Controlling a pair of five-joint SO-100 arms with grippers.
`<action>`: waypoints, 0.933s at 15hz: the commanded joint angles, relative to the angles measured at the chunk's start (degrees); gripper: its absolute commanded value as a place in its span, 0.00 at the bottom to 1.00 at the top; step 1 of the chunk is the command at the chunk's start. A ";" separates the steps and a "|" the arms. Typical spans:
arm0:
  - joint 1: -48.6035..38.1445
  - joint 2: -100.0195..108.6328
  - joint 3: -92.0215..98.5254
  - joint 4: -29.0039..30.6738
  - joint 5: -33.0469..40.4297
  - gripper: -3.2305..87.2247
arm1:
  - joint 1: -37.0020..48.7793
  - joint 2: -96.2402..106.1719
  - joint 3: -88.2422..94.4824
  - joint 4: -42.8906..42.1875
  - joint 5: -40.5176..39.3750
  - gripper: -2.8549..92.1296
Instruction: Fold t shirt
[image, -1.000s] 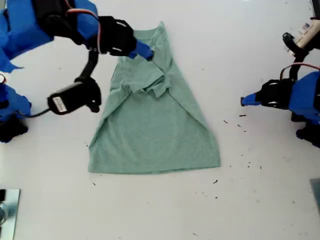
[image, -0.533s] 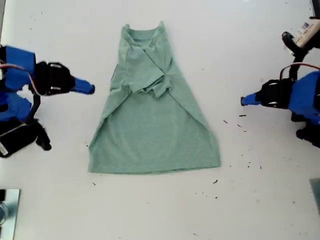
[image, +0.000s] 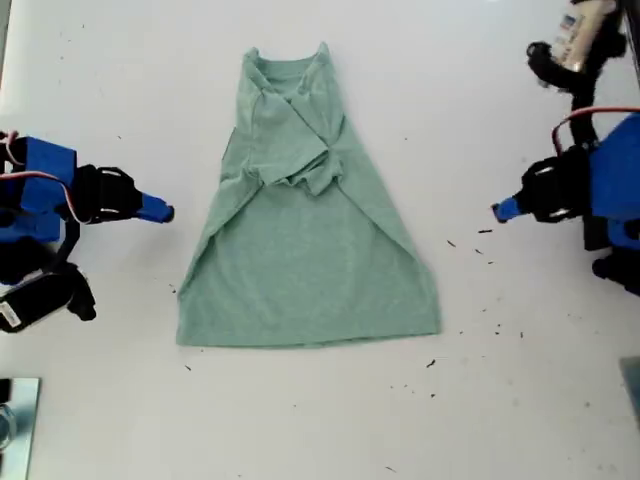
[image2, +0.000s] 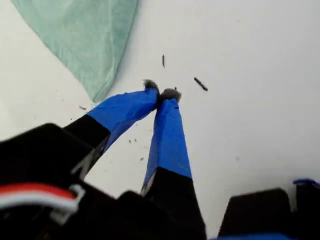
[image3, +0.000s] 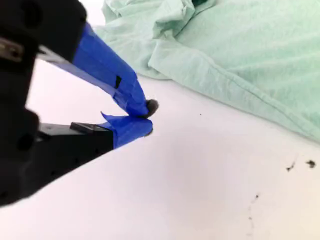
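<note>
My first gripper (image2: 161, 94) is noted shut, empty, near the hem corner. My second gripper (image3: 145, 117) is likewise shut on nothing. The t shirt (image: 300, 250) is laid flat on the table (image: 520, 400), sleeves folded in. Risk: the sleeve folds may be pulled open if the hem is lifted unevenly.

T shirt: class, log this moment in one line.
t shirt: sides folded in, lying flat | my first gripper: shut, empty, off cloth | my second gripper: shut, empty, off cloth

White table (image: 520, 400) with the t shirt (image: 305, 270)
You see it lying flat, with dark specks (image: 485, 250) scattered just beside it.
</note>
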 joint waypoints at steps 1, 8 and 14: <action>0.70 0.70 0.97 -1.93 -0.26 0.03 | -3.78 -25.05 -39.20 9.05 -4.75 0.21; 1.23 21.36 9.14 3.16 -0.26 0.03 | -11.07 -40.52 -29.88 0.97 2.11 0.35; 1.14 21.80 9.14 3.25 0.26 0.03 | -16.61 -43.59 3.43 -40.78 10.28 0.27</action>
